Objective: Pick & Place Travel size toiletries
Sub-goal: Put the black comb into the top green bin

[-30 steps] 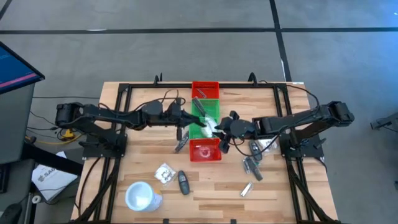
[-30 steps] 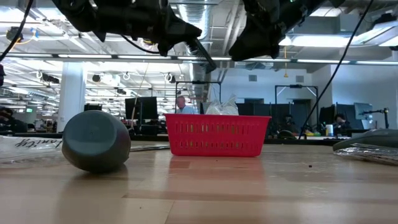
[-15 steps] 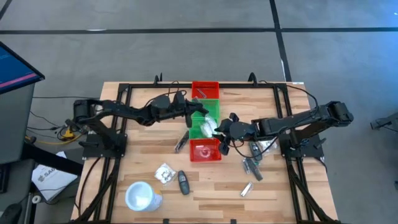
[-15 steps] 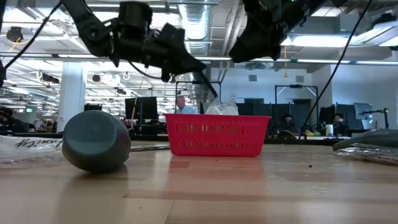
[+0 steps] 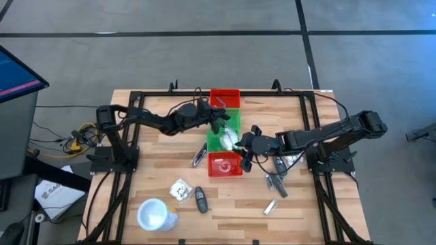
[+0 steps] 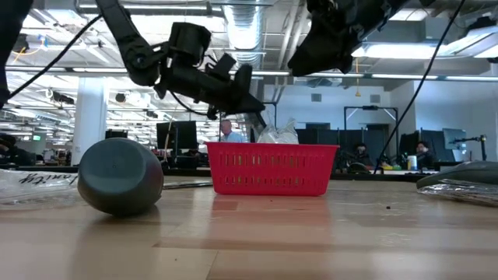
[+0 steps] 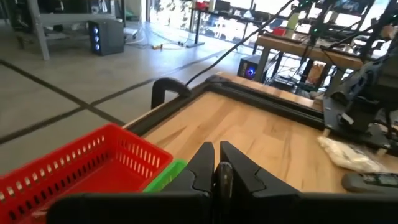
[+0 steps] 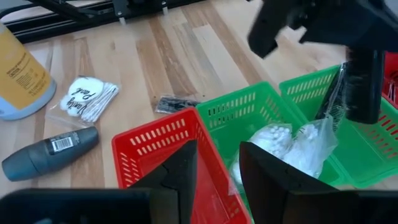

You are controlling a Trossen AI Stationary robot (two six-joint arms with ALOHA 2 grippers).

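Packets (image 5: 227,141) fill the green bins (image 5: 231,121); left gripper (image 5: 223,120) shut above them, right gripper (image 5: 240,145) parted; several toiletries (image 5: 199,199) wait near the table's (image 5: 157,109) front edge.

Light wood table (image 5: 163,153) carried 4 bins in a row at centre: red (image 5: 225,97), green, green (image 5: 230,122), red (image 5: 225,165). Loose on it: white cup (image 5: 154,215), clear packet (image 5: 181,189), black oblong piece (image 5: 200,199), silver tube (image 5: 270,207).
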